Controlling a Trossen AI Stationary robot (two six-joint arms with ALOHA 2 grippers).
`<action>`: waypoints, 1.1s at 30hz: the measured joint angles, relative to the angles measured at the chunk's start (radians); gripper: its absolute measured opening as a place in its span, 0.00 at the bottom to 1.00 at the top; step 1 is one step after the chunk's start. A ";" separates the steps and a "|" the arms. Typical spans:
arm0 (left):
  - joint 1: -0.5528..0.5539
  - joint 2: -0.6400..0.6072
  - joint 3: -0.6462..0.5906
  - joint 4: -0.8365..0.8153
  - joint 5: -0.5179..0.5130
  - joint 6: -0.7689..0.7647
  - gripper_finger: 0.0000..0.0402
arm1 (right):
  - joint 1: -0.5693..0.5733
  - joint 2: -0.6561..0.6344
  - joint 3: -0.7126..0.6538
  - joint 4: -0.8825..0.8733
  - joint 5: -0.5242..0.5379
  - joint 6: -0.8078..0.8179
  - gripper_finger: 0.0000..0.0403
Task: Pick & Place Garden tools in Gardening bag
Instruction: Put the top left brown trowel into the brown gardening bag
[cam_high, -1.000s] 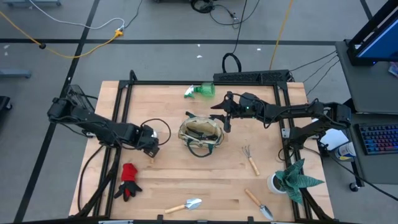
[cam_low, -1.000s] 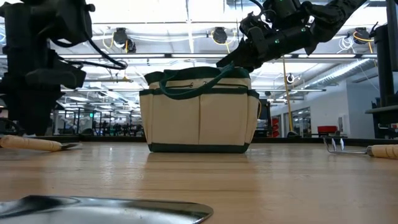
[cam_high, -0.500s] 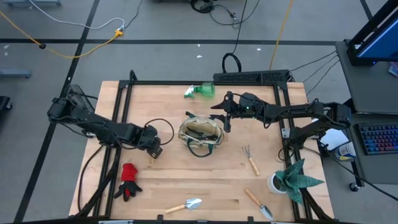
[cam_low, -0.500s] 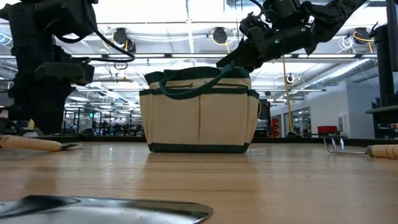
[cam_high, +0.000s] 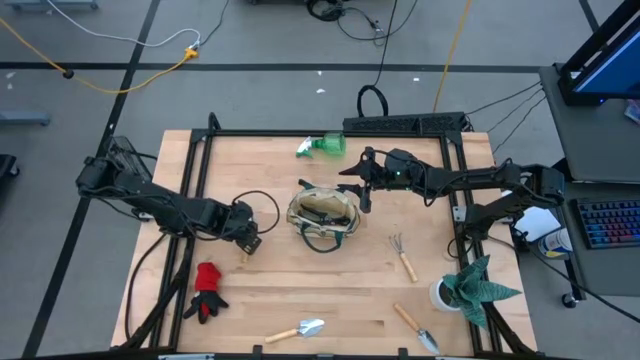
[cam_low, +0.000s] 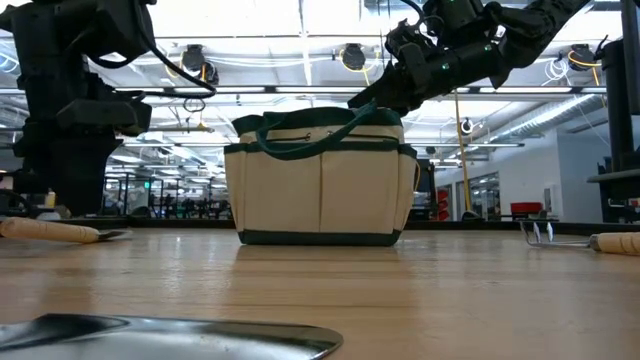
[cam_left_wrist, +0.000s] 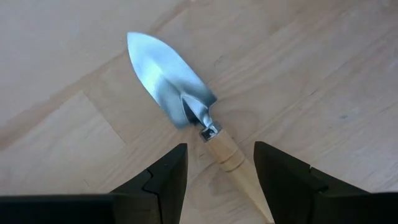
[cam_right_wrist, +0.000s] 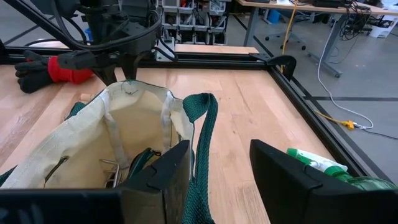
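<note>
My left jaws (cam_left_wrist: 214, 171) stood open with nothing between them, and they hung just above the wooden handle of a trowel (cam_left_wrist: 186, 115) that lay flat on the worktop (cam_left_wrist: 323, 74), so that the handle ran into the gap between my two fingers (cam_left_wrist: 163, 177). I judged this trowel to be light and stiff: the silver blade looked smooth and slippery, and too thin and flat against the wood to get under, so the round wooden handle, a little behind the metal collar, seemed the better place to take hold. The handle was narrow, therefore the jaws would need to close squarely across it or it might roll aside. In the high view my left gripper (cam_high: 243, 232) was to the left of the gardening bag (cam_high: 323, 212), near it but not touching. The bag itself was soft cloth with loose dark loop handles, standing upright in the middle of the worktop with its mouth open. My right jaws (cam_right_wrist: 214, 168) were open too and empty, and they hovered just beside the bag's far rim, with one green strap (cam_right_wrist: 202, 134) rising between the fingers.
</note>
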 joint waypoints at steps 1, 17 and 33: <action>-0.003 0.000 0.000 0.000 -0.012 0.006 0.48 | 0.000 0.000 0.000 0.000 0.000 0.000 0.40; -0.008 0.000 0.000 0.004 -0.022 -0.013 0.48 | 0.000 0.000 0.000 0.000 0.000 0.000 0.40; -0.009 0.000 0.000 0.075 0.012 -0.077 0.48 | 0.000 0.000 0.000 0.000 0.000 0.000 0.40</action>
